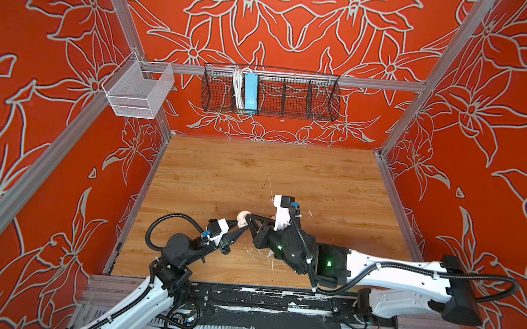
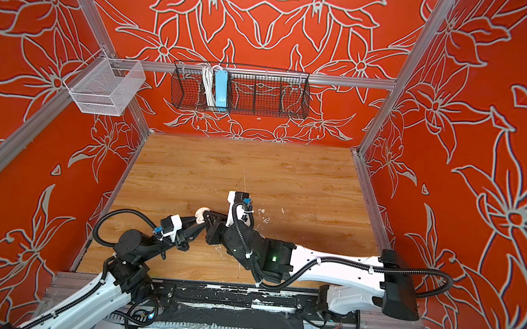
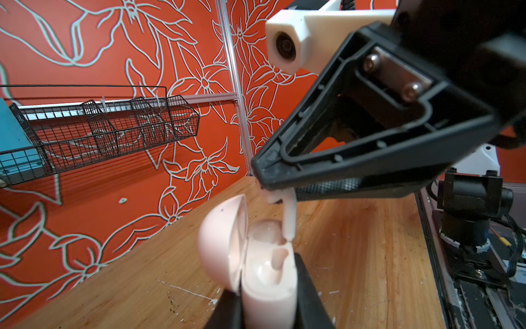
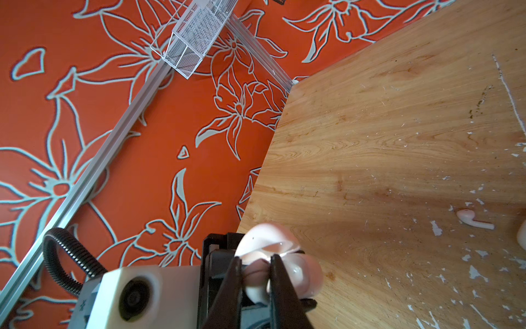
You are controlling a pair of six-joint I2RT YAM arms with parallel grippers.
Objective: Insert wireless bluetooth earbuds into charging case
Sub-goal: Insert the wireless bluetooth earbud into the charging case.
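Left fingers [image 3: 306, 287] clamp the open charging case [image 3: 264, 273]; right fingers [image 3: 270, 171] pinch an earbud [image 3: 289, 219], stem pointing down

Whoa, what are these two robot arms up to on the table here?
The left tool is shut on a pale pink rounded plastic charging case, holding it with its lid flipped open. The right tool grips a small white plastic earbud by its head, stem pointing down at the case's opening, not yet seated. Another white earbud lies on the wooden table nearby.
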